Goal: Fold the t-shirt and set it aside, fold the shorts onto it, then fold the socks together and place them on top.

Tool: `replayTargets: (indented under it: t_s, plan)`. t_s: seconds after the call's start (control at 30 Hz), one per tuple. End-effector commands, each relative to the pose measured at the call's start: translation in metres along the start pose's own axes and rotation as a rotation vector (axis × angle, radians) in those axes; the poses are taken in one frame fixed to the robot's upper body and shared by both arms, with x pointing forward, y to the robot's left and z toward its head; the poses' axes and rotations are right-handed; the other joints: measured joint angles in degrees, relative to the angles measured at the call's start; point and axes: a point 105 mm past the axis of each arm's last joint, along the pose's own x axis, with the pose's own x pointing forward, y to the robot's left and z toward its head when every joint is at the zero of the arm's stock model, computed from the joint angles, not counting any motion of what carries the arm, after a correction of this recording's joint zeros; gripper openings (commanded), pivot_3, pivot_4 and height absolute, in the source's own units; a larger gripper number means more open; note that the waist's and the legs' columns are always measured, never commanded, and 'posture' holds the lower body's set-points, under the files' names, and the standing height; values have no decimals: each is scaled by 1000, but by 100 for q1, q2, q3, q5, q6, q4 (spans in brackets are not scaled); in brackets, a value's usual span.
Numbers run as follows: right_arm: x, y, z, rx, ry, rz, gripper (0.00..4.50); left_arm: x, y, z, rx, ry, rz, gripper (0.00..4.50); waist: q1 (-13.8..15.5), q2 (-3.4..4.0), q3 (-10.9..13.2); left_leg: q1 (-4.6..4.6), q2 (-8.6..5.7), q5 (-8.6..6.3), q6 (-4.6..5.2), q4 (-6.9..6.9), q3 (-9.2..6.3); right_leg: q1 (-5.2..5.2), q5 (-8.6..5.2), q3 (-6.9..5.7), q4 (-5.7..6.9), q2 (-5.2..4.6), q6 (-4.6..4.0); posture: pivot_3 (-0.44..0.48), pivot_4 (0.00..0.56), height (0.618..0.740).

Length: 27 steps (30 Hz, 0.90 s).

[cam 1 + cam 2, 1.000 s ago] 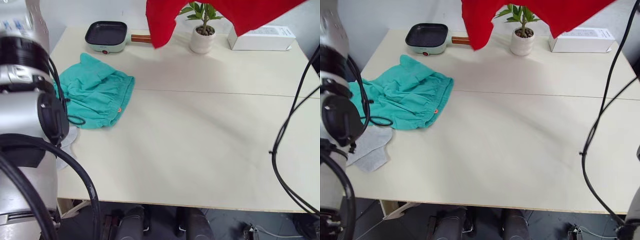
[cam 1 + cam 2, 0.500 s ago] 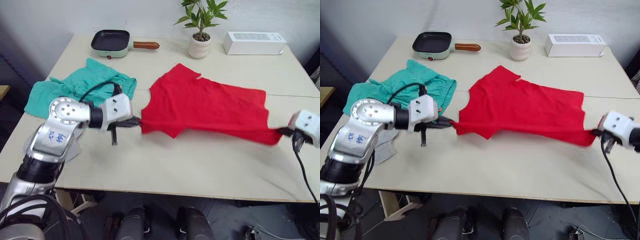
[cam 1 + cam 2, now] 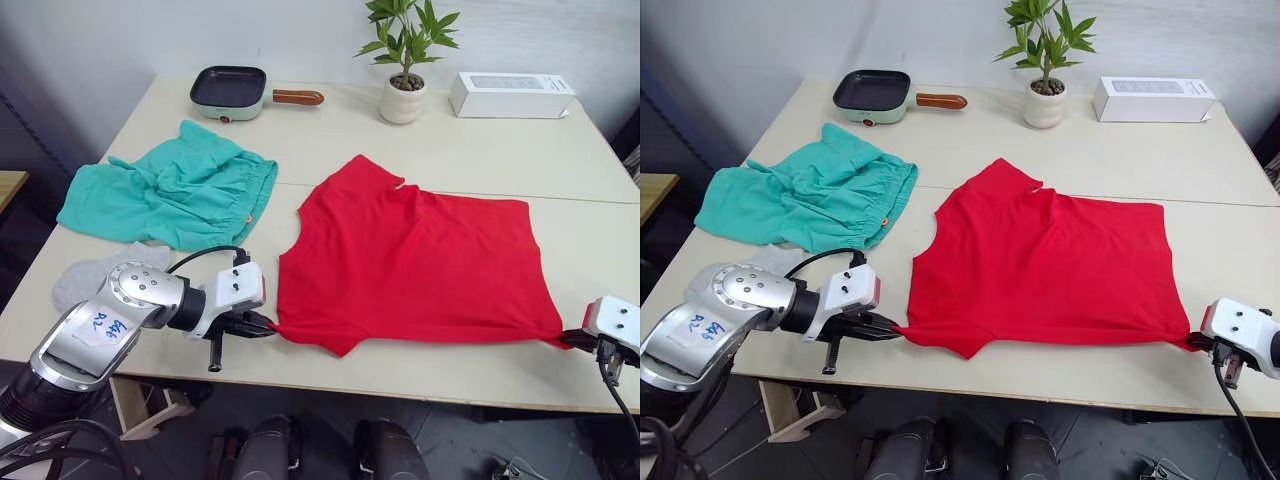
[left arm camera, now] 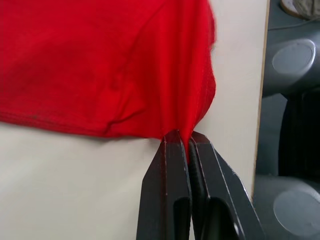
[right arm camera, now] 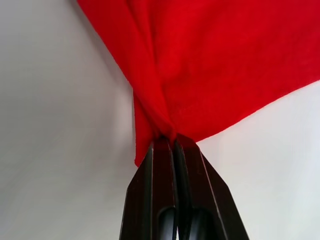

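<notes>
T-shirt: the red t-shirt (image 3: 415,265) lies spread out flat on the table (image 3: 420,150), in the middle and near the front edge. It is the landmark for the rest.
Left gripper: the left gripper (image 4: 187,142) is pinched tight on the t-shirt's front corner on the robot's left side. A small bunch of red cloth sits between its two black fingers (image 4: 167,170). It is low, right at the table top.
Right gripper: the right gripper (image 5: 174,140) is squeezed tight on the t-shirt's front corner on the robot's right side, by the table's edge. Red cloth is gathered between its fingers.
Shorts: the teal shorts (image 3: 170,190) lie rumpled to the left of the t-shirt, close but not touching it.
Socks: the grey socks (image 3: 95,275) lie left of the t-shirt too, just in front of the shorts, partly behind the left arm.
Pan: a small pan (image 3: 230,88) sits just behind the shorts.
Plant: a potted plant (image 3: 405,60) stands behind the t-shirt.
Box: a white box (image 3: 512,95) lies beside the plant, behind the t-shirt.
</notes>
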Motion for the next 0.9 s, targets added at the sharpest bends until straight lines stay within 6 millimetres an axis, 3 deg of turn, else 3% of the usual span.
replayTargets:
  t_s: [0.03,0.2,0.4,0.67,0.8,0.87,0.9]
  plan:
    - [-4,-11,10,38,-56,-53,0,-8,28,16,24,-70,83,13,11,-1,0,-1,-2,-2,2,0,-1,1,0,4,-4,1,0,0,150,740]
    - [-8,-30,29,117,-118,-78,0,-13,54,29,38,-70,54,13,-17,-1,0,-3,-3,-4,0,-1,2,-6,0,7,2,4,0,0,150,740]
    - [-1,-39,30,230,-86,-37,0,-4,85,31,10,-56,48,13,-14,-1,0,-9,-2,-3,1,0,14,-16,0,8,4,19,0,0,150,740]
    - [8,-30,19,349,-78,-7,0,19,88,22,-43,-71,-7,13,7,-2,1,-16,-9,-5,15,9,17,-17,0,8,35,31,0,0,150,740]
    - [7,-24,15,381,-85,-18,0,23,91,20,-56,-127,39,13,-5,-3,1,-11,-8,-5,15,13,16,-14,0,10,37,5,0,0,150,740]
    - [4,-31,16,418,-134,-99,0,23,101,25,-60,-217,116,13,-7,-5,0,-11,-8,-5,15,15,15,-15,0,9,33,1,0,0,150,740]
    - [1,-36,17,429,-166,-148,201,21,105,26,-91,-249,152,472,-5,-5,0,-9,-8,-5,15,17,13,-13,0,8,30,-1,0,0,150,740]
